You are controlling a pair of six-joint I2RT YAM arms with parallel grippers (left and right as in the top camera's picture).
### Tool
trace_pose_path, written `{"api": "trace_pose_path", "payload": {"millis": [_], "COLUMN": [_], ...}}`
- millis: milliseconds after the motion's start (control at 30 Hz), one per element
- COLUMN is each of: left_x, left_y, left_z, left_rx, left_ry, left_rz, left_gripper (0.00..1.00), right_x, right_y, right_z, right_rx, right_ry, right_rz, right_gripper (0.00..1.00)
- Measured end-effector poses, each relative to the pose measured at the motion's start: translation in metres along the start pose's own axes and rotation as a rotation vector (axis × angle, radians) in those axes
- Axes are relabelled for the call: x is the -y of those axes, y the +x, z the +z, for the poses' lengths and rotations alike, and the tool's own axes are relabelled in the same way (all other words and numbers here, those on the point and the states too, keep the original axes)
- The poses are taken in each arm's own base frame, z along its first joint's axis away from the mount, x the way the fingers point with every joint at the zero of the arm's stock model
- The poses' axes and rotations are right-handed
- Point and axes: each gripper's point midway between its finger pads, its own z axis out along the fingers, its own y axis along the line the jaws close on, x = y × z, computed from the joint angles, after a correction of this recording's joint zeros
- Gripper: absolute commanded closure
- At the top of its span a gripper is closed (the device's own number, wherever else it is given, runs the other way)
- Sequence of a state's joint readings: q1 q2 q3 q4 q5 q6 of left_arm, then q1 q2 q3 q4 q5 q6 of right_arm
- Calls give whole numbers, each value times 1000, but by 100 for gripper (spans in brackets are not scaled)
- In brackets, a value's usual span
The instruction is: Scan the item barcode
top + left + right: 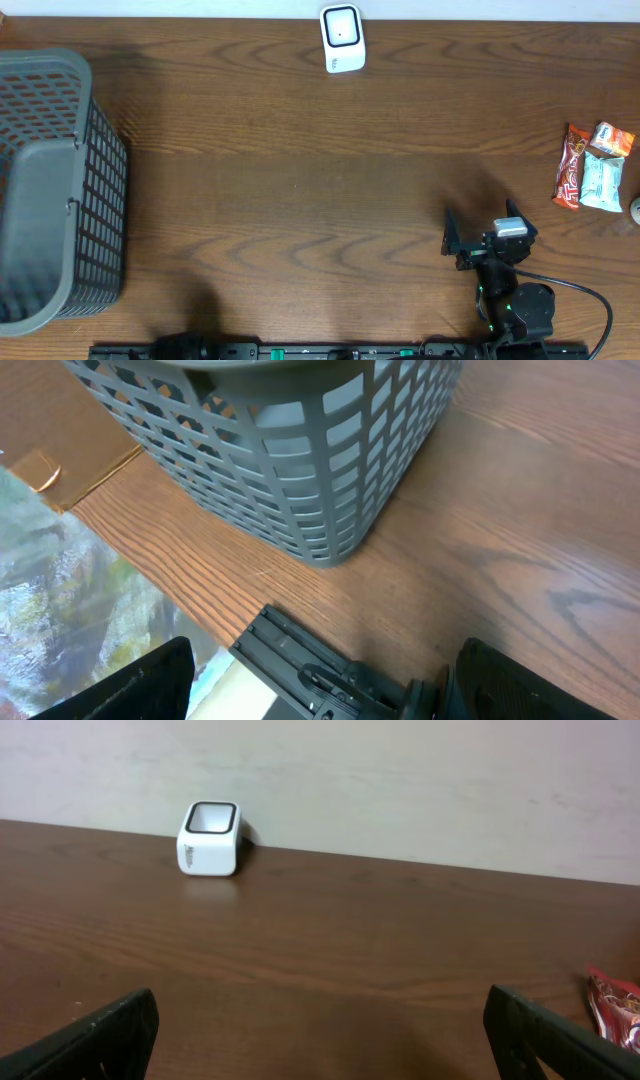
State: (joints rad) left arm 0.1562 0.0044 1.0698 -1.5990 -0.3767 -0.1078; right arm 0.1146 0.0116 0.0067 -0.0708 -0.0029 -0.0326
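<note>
Overhead, right pincer (480, 230) wide open, empty, left pincer (325, 650) likewise open, touching nothing.

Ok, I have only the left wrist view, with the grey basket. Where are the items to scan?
Observer: A red snack bar and two other packets lie at the right edge of the table.
Operator: And the scanner?
Observer: The white scanner stands at the far edge, near the middle.
Operator: Is the right gripper holding something?
Observer: No, the right gripper is open and empty.
</note>
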Motion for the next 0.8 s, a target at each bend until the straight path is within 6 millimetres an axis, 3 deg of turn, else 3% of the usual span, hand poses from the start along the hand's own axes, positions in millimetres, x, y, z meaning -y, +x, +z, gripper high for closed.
{"api": "trace_pose_path", "payload": {"millis": [33, 167, 300, 400, 533, 800], "left_x": [2, 10, 17, 37, 77, 155], "left_y": [-11, -99, -138, -146, -141, -103], "left_z": [0, -17, -30, -15, 22, 103], "left_rx": [45, 392, 551, 564, 523, 450], "left_ry": [4, 71, 135, 205, 327, 534], "left_rz": [-20, -184, -248, -236, -185, -105], "left_gripper": [16, 16, 16, 16, 16, 16], "right_x": [0, 0, 0, 0, 0, 0], "right_y": [0, 0, 0, 0, 0, 0], "right_z": [0, 0, 0, 0, 0, 0], "right_rx": [0, 0, -1, 0, 0, -1], "right_ry": [0, 0, 0, 0, 0, 0], "right_rz": [0, 0, 0, 0, 0, 0], "right_gripper": [1, 1, 1, 1, 1, 1]}}
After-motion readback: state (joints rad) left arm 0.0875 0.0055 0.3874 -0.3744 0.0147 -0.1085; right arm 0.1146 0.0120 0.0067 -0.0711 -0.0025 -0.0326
